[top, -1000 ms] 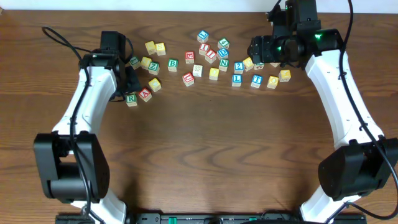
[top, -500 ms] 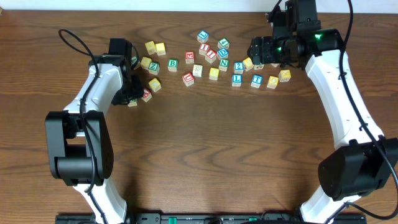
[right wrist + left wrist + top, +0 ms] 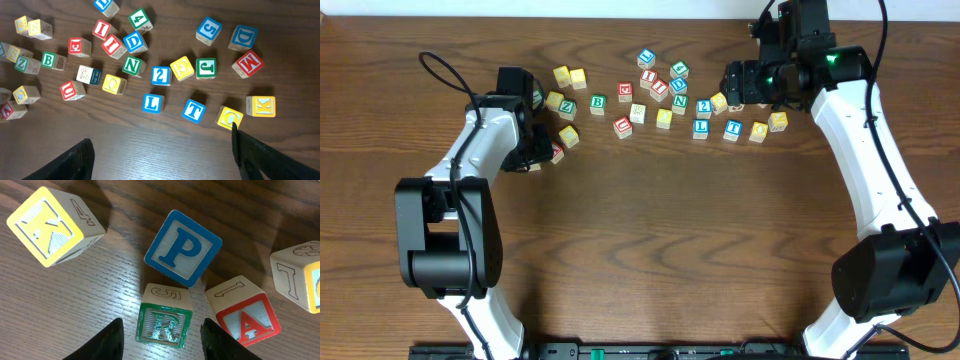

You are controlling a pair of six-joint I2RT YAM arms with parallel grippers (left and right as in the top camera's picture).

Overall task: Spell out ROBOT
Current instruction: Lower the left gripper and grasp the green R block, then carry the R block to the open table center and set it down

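Leans further right than before, left gripper spread astride R block, lower centre. Holds right gripper spread wide too.

Overhead: left gripper covers most of the green R block. Left wrist: fingers cut by bottom edge; cream block cropped at right, letter unreadable. Right wrist: red block cropped at left edge, blue block cropped at top.
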